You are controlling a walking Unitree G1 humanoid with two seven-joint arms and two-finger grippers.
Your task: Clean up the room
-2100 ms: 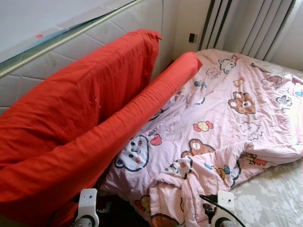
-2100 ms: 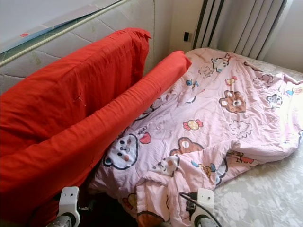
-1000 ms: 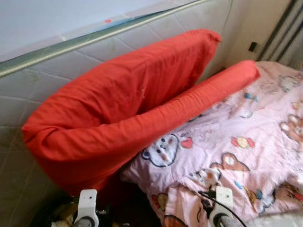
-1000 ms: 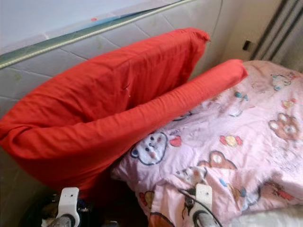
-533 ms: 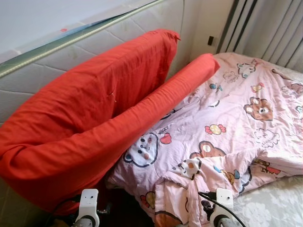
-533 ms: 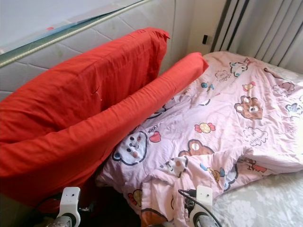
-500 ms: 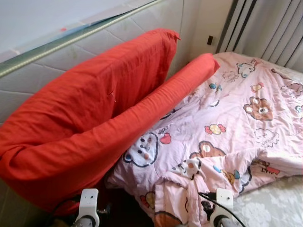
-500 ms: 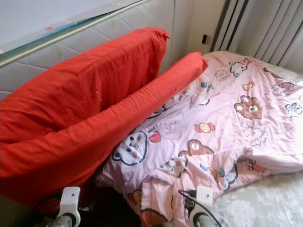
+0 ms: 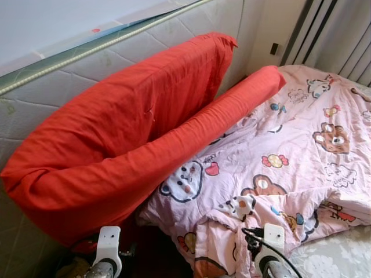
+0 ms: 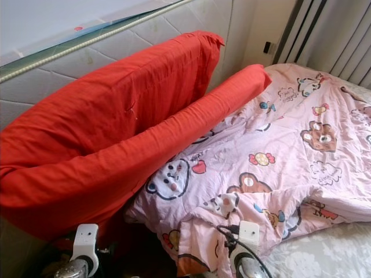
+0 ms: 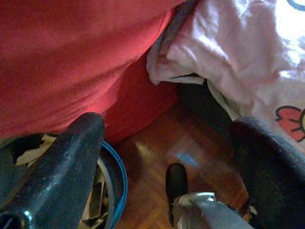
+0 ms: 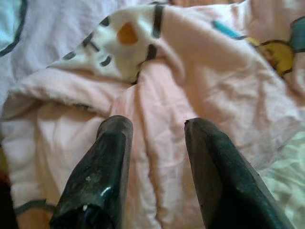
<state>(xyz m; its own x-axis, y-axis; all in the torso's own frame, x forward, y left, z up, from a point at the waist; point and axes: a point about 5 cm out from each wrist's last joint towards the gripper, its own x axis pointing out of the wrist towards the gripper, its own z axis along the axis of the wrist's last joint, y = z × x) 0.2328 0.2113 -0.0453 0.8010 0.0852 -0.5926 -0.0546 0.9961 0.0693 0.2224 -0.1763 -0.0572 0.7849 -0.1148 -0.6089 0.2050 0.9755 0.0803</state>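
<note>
Head view has swung left since 0.5 s ago; pink quilt unmoved, right gripper jaws parted, empty, left gripper jaws wide, empty: tidying not begun.

We see v. little text. The pink cartoon quilt has a few small dark letters printed just above the red heart, beside the white bear face, but they're too small & blurred for us to read. Similar tiny print sits by other bears, also illegible. No brands, nos. or signs readable elsewhere.
</note>
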